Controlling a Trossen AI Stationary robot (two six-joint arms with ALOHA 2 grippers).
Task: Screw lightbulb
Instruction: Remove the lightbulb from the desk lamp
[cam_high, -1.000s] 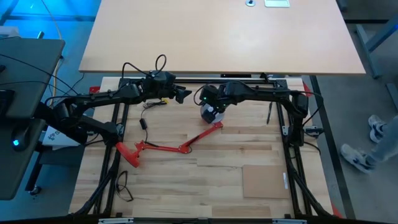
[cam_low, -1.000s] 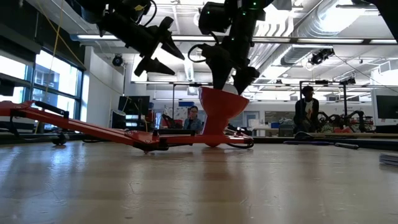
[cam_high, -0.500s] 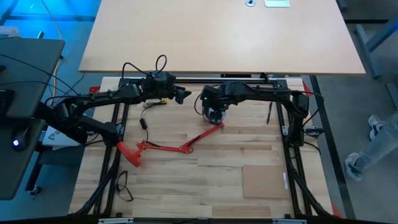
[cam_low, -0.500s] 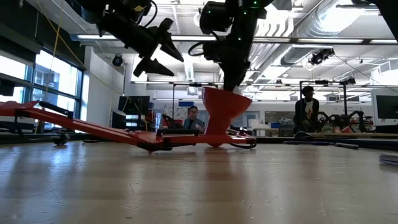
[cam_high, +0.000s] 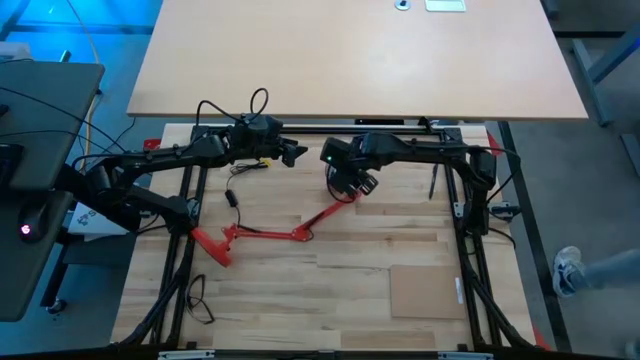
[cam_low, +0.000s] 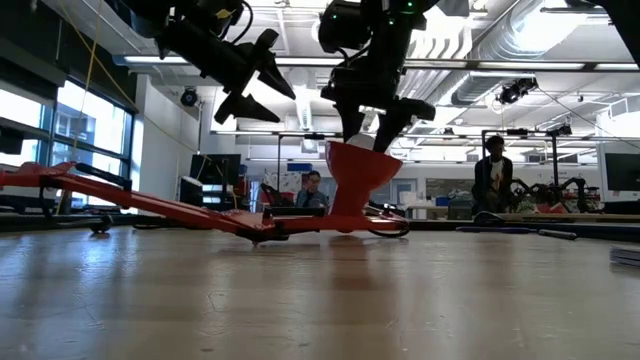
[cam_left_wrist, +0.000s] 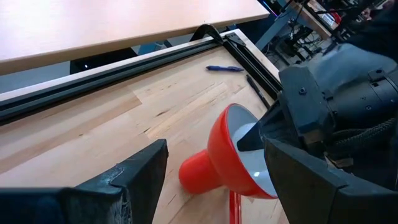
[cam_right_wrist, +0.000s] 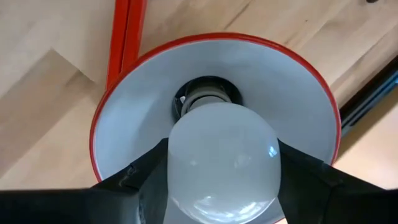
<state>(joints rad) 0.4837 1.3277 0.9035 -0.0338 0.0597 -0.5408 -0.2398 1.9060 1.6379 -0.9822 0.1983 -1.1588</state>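
Note:
A red desk lamp lies on the wooden table, its jointed arm (cam_high: 290, 235) flat on the table and its shade (cam_low: 360, 170) opening upward. The white lightbulb (cam_right_wrist: 221, 155) stands in the shade's white inside (cam_right_wrist: 130, 118), its greyish base in the dark socket (cam_right_wrist: 208, 93). My right gripper (cam_high: 352, 182) hangs over the shade, shut on the bulb, and hides both in the high view. My left gripper (cam_high: 295, 153) hovers open and empty in the air to the shade's left; it also shows in the low view (cam_low: 255, 75). My right gripper pinches the bulb's round glass body between its two fingers, one on each side (cam_right_wrist: 177, 171), at about its widest part. The fingers (cam_right_wrist: 140, 183) come from above, pointing down into the shade. The bulb stands upright with its base in the socket.
A blue pen (cam_left_wrist: 225, 68) and a dark pen (cam_high: 433, 180) lie near the far right frame. A cardboard sheet (cam_high: 425, 290) lies at the near right. Black cables (cam_high: 232, 195) lie left of the lamp. People sit in the room beyond (cam_low: 490, 170).
My right gripper has turned about its own long axis above the shade, its fingers showing spread, then edge-on, then spread again in the low view. The lamp's arm and base have shifted a little toward the table's right edge.

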